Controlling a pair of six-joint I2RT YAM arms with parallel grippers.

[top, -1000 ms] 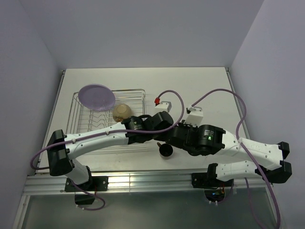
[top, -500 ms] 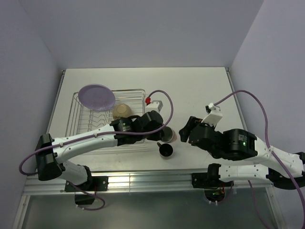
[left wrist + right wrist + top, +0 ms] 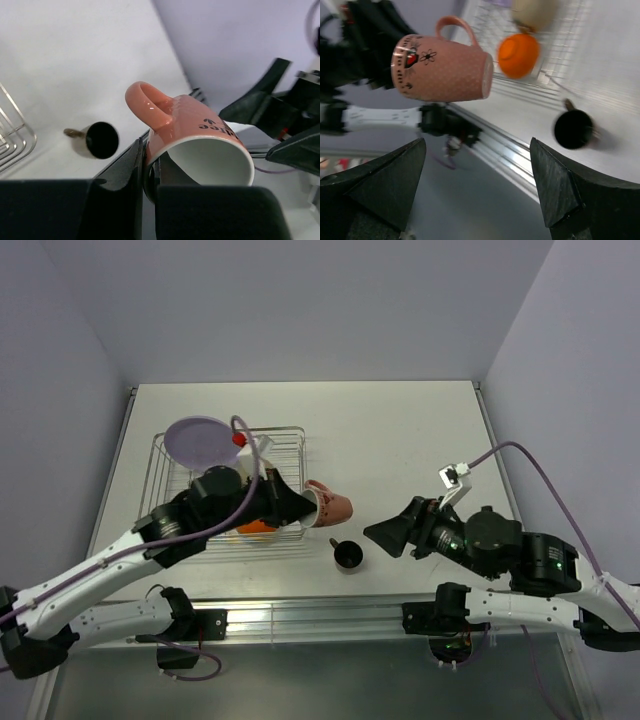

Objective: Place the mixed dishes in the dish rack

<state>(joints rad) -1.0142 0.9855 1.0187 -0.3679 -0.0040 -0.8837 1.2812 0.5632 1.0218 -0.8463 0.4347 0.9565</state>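
Risk: pink cup (image 3: 330, 504), pinched by its rim in my left gripper (image 3: 150, 162), swivels loose when I swing left to the rack (image 3: 288, 445). Right gripper (image 3: 388, 534) gapes empty.

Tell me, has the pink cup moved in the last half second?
Yes. The pink cup, gripped by the left gripper, has shifted left toward the dish rack and away from the dark cup.

My pincer (image 3: 150, 172) clamps the rim wall of the pink cup (image 3: 192, 135), which is held on its side, handle uppermost, white interior toward the lens. Beyond it, the dark cup (image 3: 101, 140) sits on the counter (image 3: 75, 60) near a corner of the dish rack (image 3: 15, 140).
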